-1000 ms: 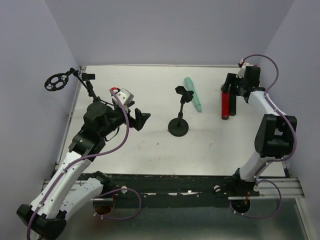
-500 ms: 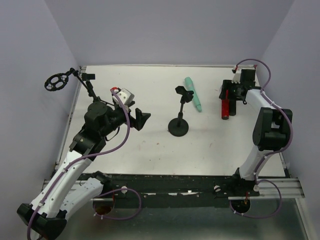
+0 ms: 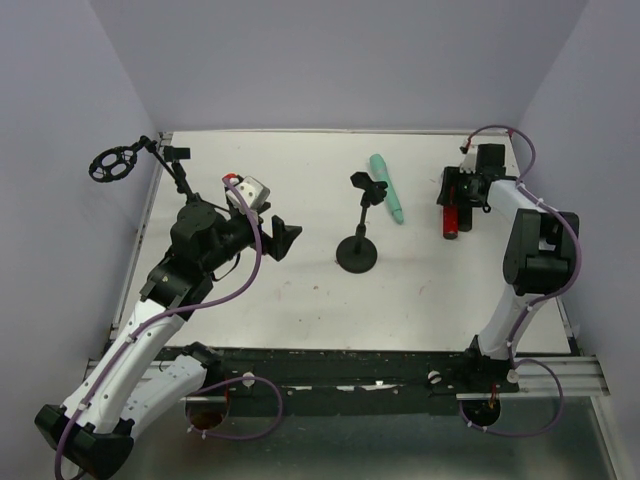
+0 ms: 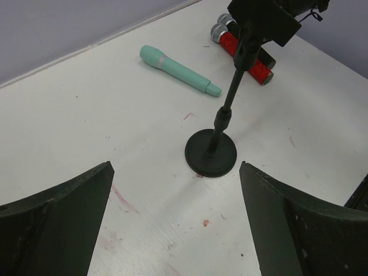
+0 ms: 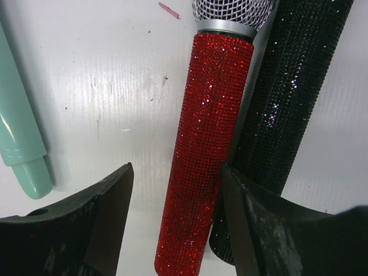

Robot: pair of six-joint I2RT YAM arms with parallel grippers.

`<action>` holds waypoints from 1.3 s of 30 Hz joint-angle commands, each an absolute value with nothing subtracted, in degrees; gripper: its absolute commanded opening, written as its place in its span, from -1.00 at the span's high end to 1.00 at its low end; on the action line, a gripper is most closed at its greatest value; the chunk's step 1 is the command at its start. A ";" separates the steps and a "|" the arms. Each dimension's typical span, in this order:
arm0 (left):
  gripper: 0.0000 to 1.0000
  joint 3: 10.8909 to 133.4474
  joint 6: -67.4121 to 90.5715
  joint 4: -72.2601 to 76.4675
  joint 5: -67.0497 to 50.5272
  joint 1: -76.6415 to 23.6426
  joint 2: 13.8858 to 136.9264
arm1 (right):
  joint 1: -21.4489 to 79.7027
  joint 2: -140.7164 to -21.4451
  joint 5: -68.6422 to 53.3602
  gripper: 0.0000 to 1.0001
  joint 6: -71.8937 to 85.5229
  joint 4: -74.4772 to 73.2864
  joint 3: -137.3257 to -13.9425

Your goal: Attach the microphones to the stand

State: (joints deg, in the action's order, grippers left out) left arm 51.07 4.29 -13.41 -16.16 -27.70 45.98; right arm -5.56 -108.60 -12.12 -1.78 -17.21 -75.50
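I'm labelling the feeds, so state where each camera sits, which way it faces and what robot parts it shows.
Top external: high behind the robot, looking down on the table; both arms, the left claw and right claw show.
Left wrist: on the left arm, angled down toward the stand; its two spread fingers fill the bottom corners.
Right wrist: close above the red microphone, facing down; its fingers flank it.
Shared: all three show the mint-green microphone.

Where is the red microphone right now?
The red microphone lies at the far right of the table in the top view, beside the black microphone, under the right hand; the mint-green microphone is further left.
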 commanded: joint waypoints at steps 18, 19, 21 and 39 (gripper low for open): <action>-0.97 50.54 4.22 -13.01 -16.00 -27.42 45.53 | -4.13 -113.55 -10.99 -0.24 -1.23 -16.96 -74.27; -0.97 50.62 4.22 -13.01 -16.00 -27.33 45.53 | -4.04 -113.73 -10.99 -0.23 -1.23 -16.88 -74.27; -0.97 50.54 4.13 -13.10 -16.08 -27.42 45.53 | -3.96 -113.99 -10.99 -0.19 -1.32 -16.96 -74.35; -0.97 50.45 4.04 -12.92 -16.08 -27.42 45.26 | -3.78 -110.49 -16.87 0.66 1.76 -17.49 -74.44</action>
State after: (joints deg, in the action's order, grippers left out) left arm 51.07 4.27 -13.39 -16.16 -27.70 45.98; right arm -4.08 -112.92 -13.10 -0.21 -17.26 -75.11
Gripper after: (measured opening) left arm 0.987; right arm 0.498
